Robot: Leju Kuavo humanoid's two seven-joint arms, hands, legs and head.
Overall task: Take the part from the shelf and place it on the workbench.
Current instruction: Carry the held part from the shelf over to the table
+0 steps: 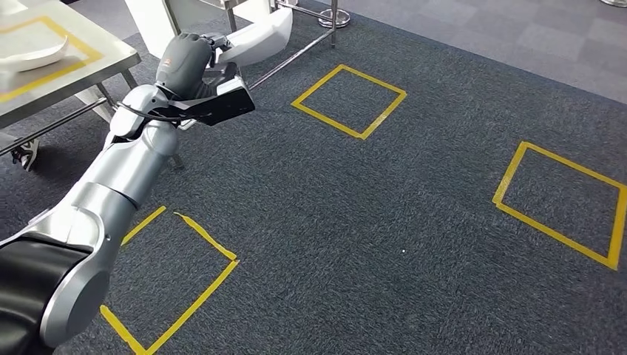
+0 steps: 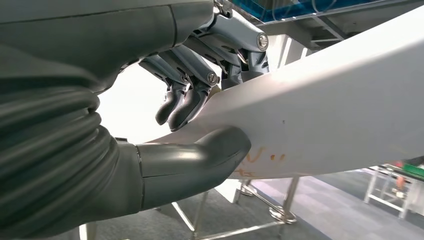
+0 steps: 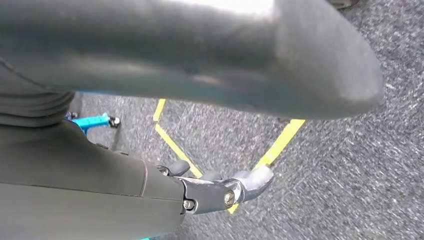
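Head view: left hand raised and extended, holding a long white curved part that juts out beyond the fingers, off any surface. Workbench with yellow tape outline sits just to the outer side of the hand; a second white part already lying on it inside the outline. Yellow tape squares on grey carpet to the right of the hand and beside the forearm. Judged step: part taken and in carry, not yet set down; next move calls for swinging the part over the bench, levelling it inside the taped outline, then releasing. Left wrist view: fingers curled down over the near edge of the part, thumb pressed against the opposite face, the part pinched between them; grip sits near one end, so the long free end likely levers on the hold. Faint orange marks on the part just beside the thumb. Metal frame legs past the part. Right wrist view: right hand hanging over carpet and yellow tape, fingers curled in, nothing held.
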